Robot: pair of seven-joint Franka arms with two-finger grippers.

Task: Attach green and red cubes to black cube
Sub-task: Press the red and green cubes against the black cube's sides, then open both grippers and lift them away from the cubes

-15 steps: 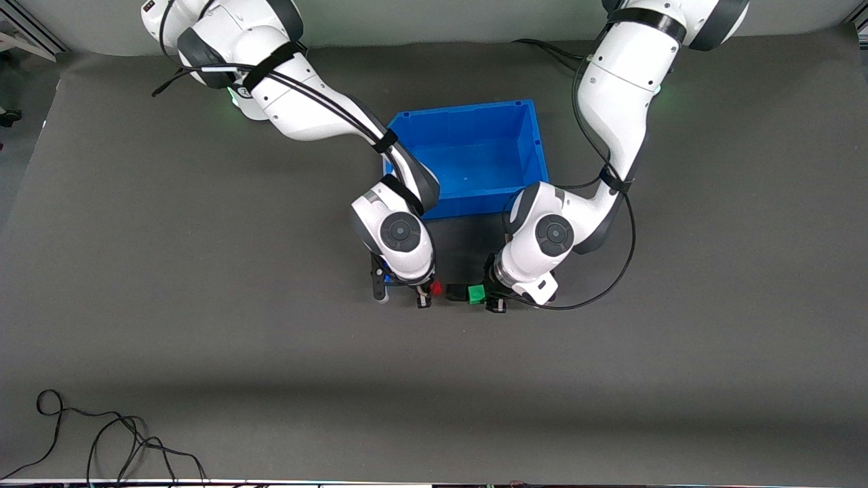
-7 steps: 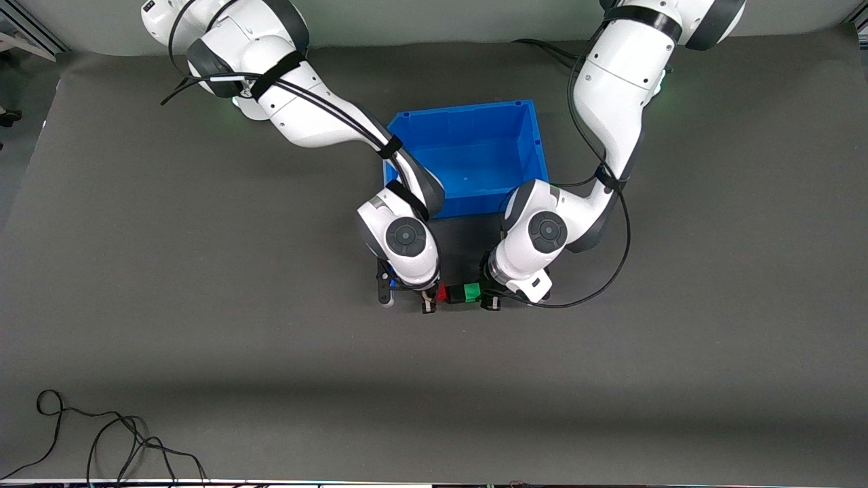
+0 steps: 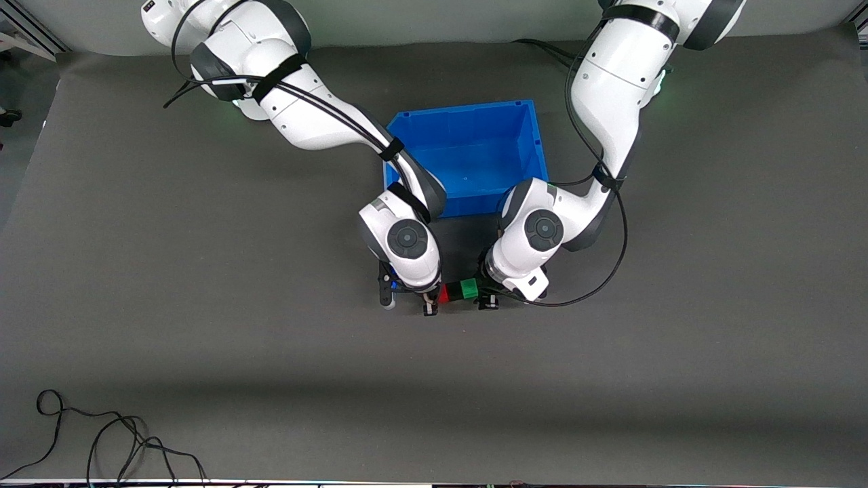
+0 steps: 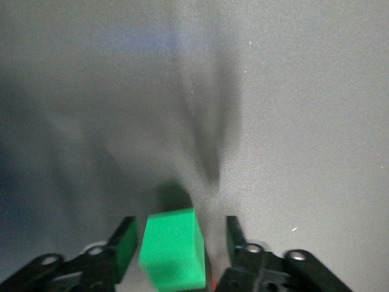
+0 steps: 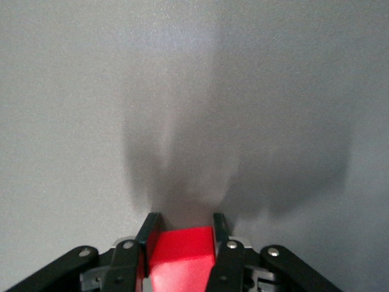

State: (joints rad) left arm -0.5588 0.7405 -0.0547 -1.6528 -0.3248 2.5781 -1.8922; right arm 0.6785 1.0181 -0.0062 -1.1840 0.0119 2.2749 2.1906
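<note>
Red cube (image 3: 442,293), black cube (image 3: 454,294) and green cube (image 3: 468,289) stand pressed together in one row, black in the middle, over the mat just nearer the camera than the blue bin. My right gripper (image 3: 431,297) is shut on the red cube (image 5: 182,249), both fingers flat against its sides. At the green end of the row my left gripper (image 3: 483,294) is open. In the left wrist view its fingers (image 4: 123,243) stand apart from the green cube (image 4: 171,248), with a gap on each side. Only a dark sliver of the black cube shows there.
The blue bin (image 3: 536,146) sits empty between the two arms, close to both wrists. A loose black cable (image 3: 102,440) lies on the grey mat at the near corner toward the right arm's end.
The two grippers have come together, bringing the green and black cubes up against the red one. The left gripper's jaws, shut on the green cube before, now stand open.
</note>
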